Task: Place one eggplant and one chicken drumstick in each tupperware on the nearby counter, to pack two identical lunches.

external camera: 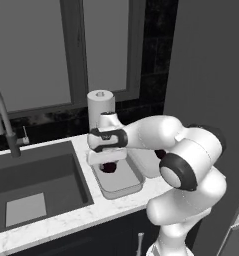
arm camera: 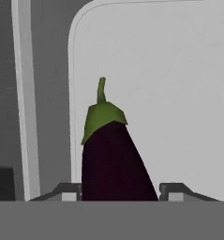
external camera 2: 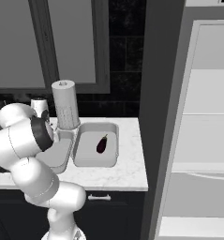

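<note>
My gripper point(external camera: 109, 167) hangs low over the left tupperware point(external camera: 122, 190), shut on a dark purple eggplant point(external camera: 110, 168). In the hand view this eggplant point(arm camera: 114, 159) with its green cap stands between my fingertips point(arm camera: 172, 190), above the pale tray floor point(arm camera: 169, 84). The right tupperware point(external camera 2: 94, 164) holds a second eggplant point(external camera 2: 101, 144) lying loose. My arm hides part of the left tupperware point(external camera 2: 57, 158) in the right base view. Both trays sit side by side on the white marble counter point(external camera 2: 127, 174). The chicken drumstick is out of view.
A paper towel roll point(external camera: 101, 104) stands behind the trays against the dark backsplash. A dark sink basin point(external camera: 36, 185) with a faucet point(external camera: 3, 125) lies to the left. An open fridge point(external camera 2: 202, 140) stands to the right of the counter.
</note>
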### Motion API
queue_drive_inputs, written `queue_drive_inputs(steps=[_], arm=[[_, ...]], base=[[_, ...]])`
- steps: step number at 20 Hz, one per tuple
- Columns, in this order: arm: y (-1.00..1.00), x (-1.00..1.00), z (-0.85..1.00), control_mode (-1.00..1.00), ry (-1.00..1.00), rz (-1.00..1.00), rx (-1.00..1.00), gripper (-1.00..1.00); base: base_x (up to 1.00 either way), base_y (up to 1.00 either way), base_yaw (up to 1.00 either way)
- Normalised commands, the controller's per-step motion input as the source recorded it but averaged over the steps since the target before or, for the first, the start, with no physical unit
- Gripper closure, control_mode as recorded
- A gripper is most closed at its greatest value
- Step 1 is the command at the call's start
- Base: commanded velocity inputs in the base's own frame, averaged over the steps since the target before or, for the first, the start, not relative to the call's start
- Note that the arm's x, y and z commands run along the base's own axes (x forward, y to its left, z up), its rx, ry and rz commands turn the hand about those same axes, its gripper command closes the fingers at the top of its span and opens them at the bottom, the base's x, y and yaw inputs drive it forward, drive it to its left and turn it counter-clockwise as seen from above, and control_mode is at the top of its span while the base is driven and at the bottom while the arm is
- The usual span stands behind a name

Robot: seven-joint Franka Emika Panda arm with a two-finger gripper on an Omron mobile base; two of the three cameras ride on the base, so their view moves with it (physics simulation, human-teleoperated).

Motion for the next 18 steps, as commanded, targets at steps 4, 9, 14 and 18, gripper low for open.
queue_drive_inputs(steps=[4, 9, 14, 18], arm=[[0.02, 0.00, 0.05, -1.00, 0.00, 0.00, 0.00, -1.00], [-0.09, 0.02, 0.10, -1.00, -0.01, 0.01, 0.00, -1.00], [-0.07, -0.11, 0.69, -1.00, -0.06, 0.01, 0.00, -1.00], [-0.27, -0.92, 1.00, -1.00, -0.06, 0.00, 0.04, -1.00]], base=[[0.00, 0.00, 0.00], [0.00, 0.00, 0.00], [0.00, 0.00, 0.00], [0.00, 0.00, 0.00]])
